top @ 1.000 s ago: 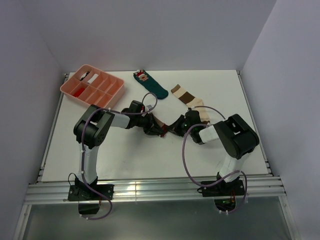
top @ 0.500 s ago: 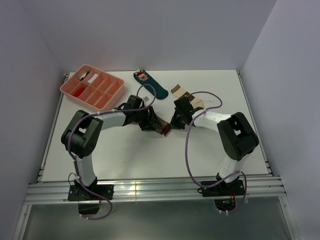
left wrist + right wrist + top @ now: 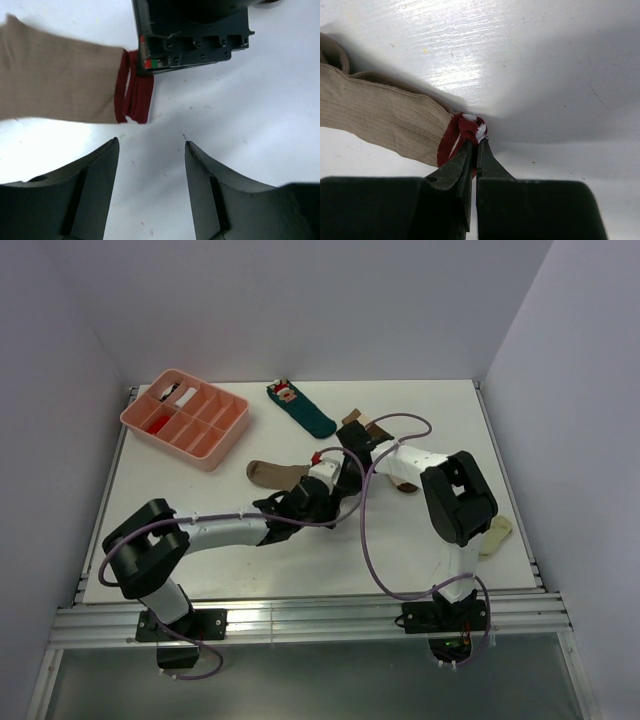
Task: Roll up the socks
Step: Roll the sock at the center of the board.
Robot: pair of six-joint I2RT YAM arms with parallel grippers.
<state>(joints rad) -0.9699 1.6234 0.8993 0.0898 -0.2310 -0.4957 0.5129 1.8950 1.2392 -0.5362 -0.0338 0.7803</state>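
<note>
Tan knit, laid out at full length: the tan pair (image 3: pixel 272 472) lies flat near the middle of the table (image 3: pixel 450 410), with no turn of a roll in it. Its dark red cuff (image 3: pixel 465 127) is pinched between the pressed-together fingers of the right gripper (image 3: pixel 475 145), which grips that end low over the white surface. The left gripper (image 3: pixel 151 150) hovers just beside the cuff, its jaws spread with nothing but bare tabletop between them. The striped sock (image 3: pixel 351 419) lies apart, toward the back, and both its ends show, one on each side of the right arm; whether it is flat or bunched cannot be told. Farther back are a teal sock (image 3: pixel 305 412) and, toward the rear left corner, a pink compartment tray (image 3: pixel 185 415), neither touched by either arm. Judged from this, the rolling has not begun. The two tan socks are already laid together, and the rolling from one end and the final tuck lie ahead.
</note>
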